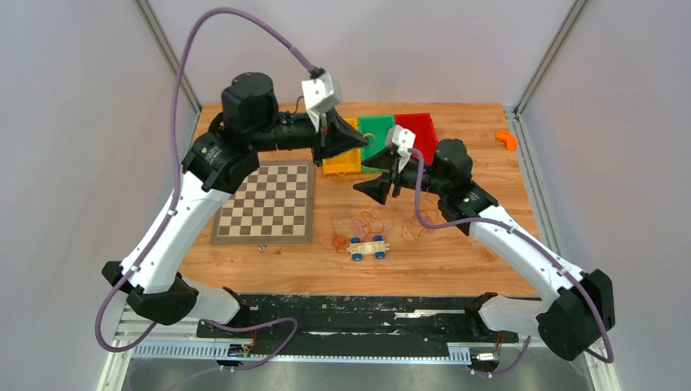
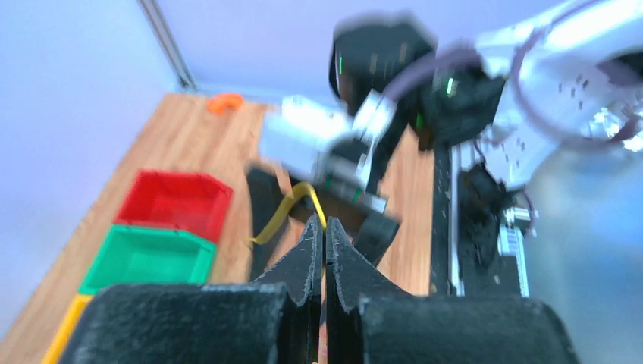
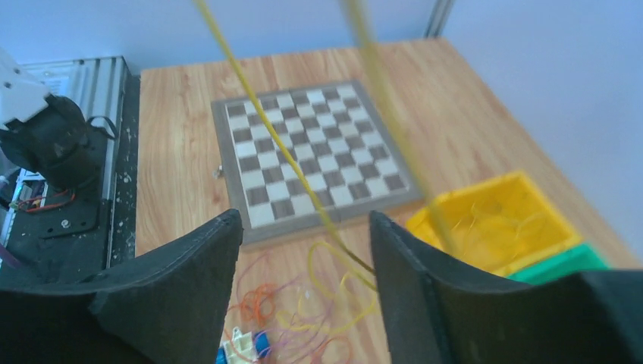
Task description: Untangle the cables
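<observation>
The cables [image 1: 368,223] lie as a loose tangle of thin yellow, orange and red loops on the wooden table, in front of the bins. My left gripper [image 1: 363,138] hovers over the yellow bin and is shut on a yellow cable [image 2: 282,210], pinched at the tips [image 2: 324,224]. My right gripper [image 1: 358,187] hangs above the tangle with its jaws open [image 3: 303,220]. A slack yellow strand [image 3: 261,121] runs up between its fingers, and a second blurred strand [image 3: 394,114] runs beside it. The rest of the tangle [image 3: 318,303] lies below.
A chessboard [image 1: 267,201] lies left of the tangle. A small toy car [image 1: 368,248] sits just in front of it. Yellow [image 1: 342,161], green [image 1: 376,129] and red [image 1: 415,129] bins stand at the back. An orange piece [image 1: 506,139] lies at the far right.
</observation>
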